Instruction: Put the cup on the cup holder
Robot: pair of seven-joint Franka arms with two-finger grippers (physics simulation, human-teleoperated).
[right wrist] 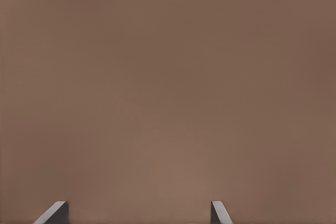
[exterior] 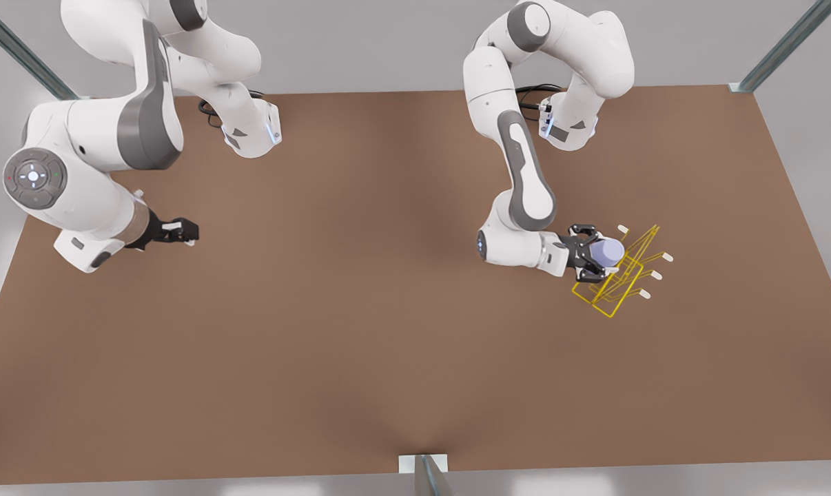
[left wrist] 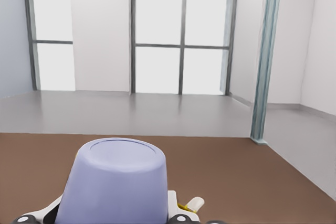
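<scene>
At the front view's left, the right gripper (exterior: 189, 231) hung over bare brown table (exterior: 333, 331), well apart from the task's things, its arm waiting. In the right wrist view its two fingertips (right wrist: 52, 212) stood wide apart with nothing but tabletop between them.

Toward the front view's right, the left gripper (exterior: 594, 256) reached sideways from its wrist and was clamped around the cup (exterior: 606, 252), a pale lavender-blue tumbler held between the black fingers. The cup was upside down in that grasp, its base up. In the left wrist view the cup (left wrist: 113, 182) sat directly ahead of the hand, its flat closed base facing up in view of the camera, the finger pads (left wrist: 172, 205) hugging its wall.

The cup holder (exterior: 619, 275), a yellow wire rack, stood just past and beneath the held cup. Its white-tipped prongs (exterior: 666, 257) slanted away from the hand. One white tip (left wrist: 195, 203) showed beside the cup in the left wrist view. Whether the cup touched a prong could not be told.
</scene>
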